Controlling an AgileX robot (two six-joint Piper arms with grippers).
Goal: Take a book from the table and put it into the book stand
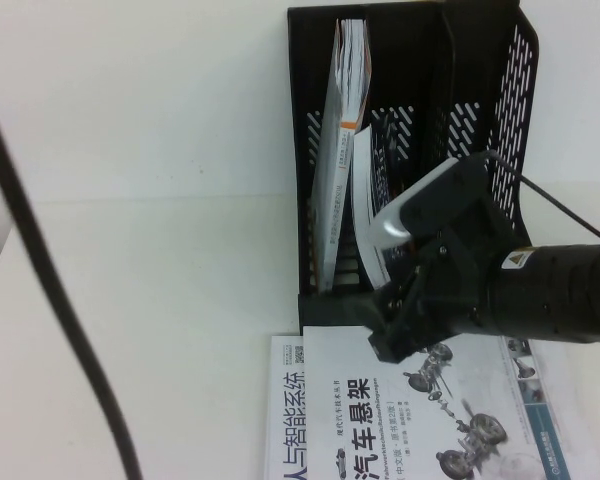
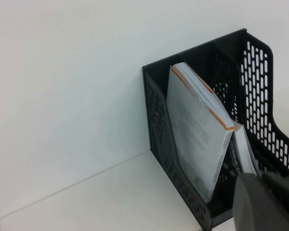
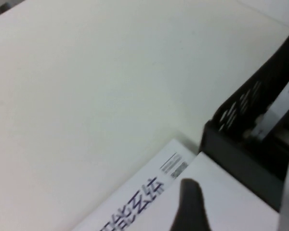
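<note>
Bending in the middle slot of the stand (image 1: 508, 90), the book (image 1: 365, 215) looks light and floppy, so you should hold it near the spine; the right gripper (image 1: 395, 330) is at its lower corner, whether gripping I cannot tell, and the left gripper is unseen.

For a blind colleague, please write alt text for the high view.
The right gripper hovers over white books lying on the table in front of the black book stand, which holds a white book with an orange-edged spine. The left gripper is not visible.
</note>
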